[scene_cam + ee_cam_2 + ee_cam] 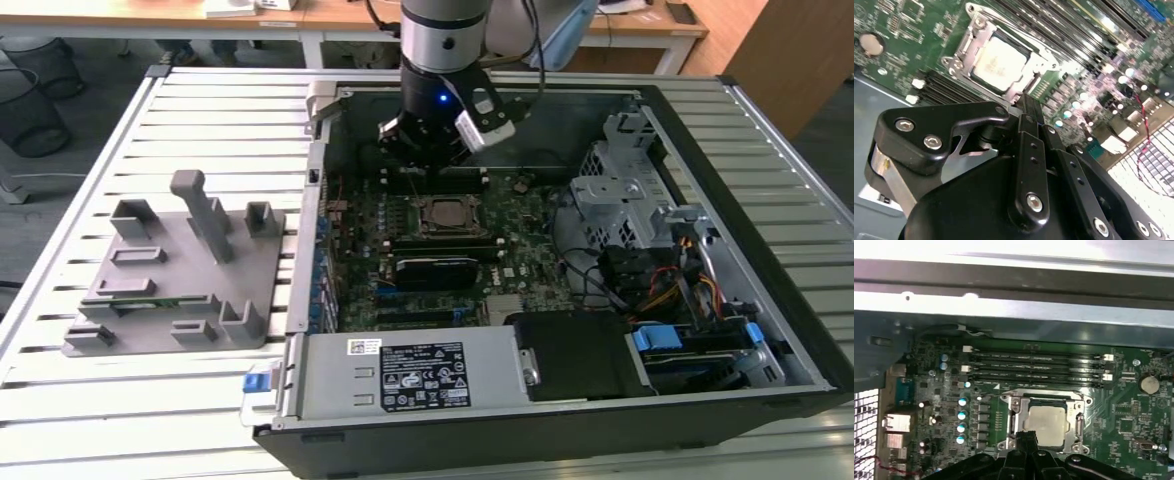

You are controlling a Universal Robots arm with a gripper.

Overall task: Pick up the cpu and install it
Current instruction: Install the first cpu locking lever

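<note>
One square silvery cpu (pixel 1000 63) seated in metal socket frame (pixel 966 37) | black end effector (pixel 1029 107) closed, empty

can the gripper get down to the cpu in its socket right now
Probably yes. The cpu lies in the open socket frame with nothing on top of it, and the gripper hangs just beside it inside the open computer case.

A slatted white table (pixel 200 110) carries an open computer case (pixel 561 420) lying on its side. Just beside the case, on the exterior view's left, sits a grey fixture block (pixel 180 275).
</note>
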